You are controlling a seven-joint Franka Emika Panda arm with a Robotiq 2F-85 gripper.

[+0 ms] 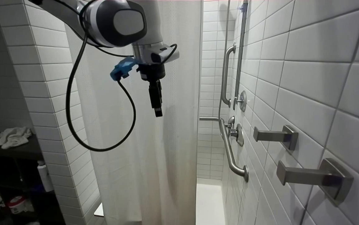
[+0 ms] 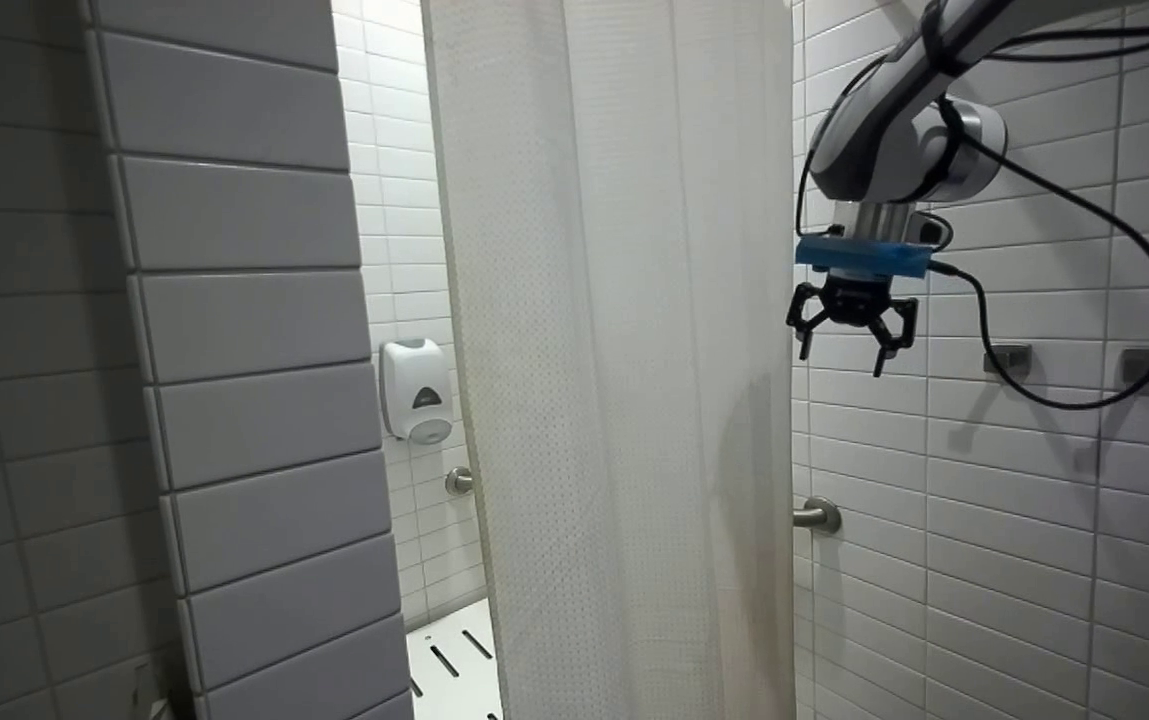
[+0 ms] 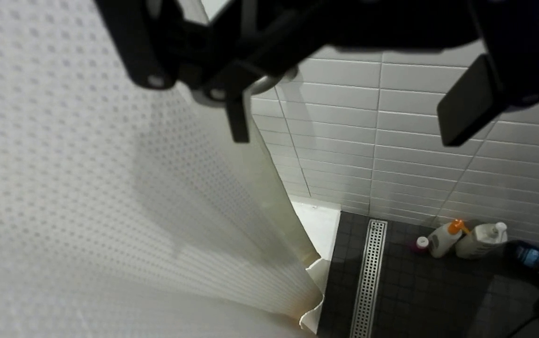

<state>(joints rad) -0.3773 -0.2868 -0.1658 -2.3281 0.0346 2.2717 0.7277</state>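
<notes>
My gripper (image 2: 842,352) points straight down, its two fingers wide apart with nothing between them. A white shower curtain (image 2: 624,350) hangs beside it and is the nearest thing. In the wrist view, one fingertip (image 3: 238,119) overlaps the curtain's free edge (image 3: 274,188), while the opposite fingertip (image 3: 466,101) stands over the tiled wall. Whether that finger touches the cloth I cannot tell. Seen from the side in an exterior view, the gripper (image 1: 158,112) is in front of the curtain (image 1: 176,150), and one finger hides the other.
Metal wall hooks (image 1: 310,176) and a bent grab bar (image 1: 229,150) jut from the tiled wall. Several bottles (image 3: 443,239) stand on the dark floor near a drain grate (image 3: 370,277). A looped black cable (image 1: 68,103) hangs from the arm. A dark shelf (image 1: 10,153) stands left.
</notes>
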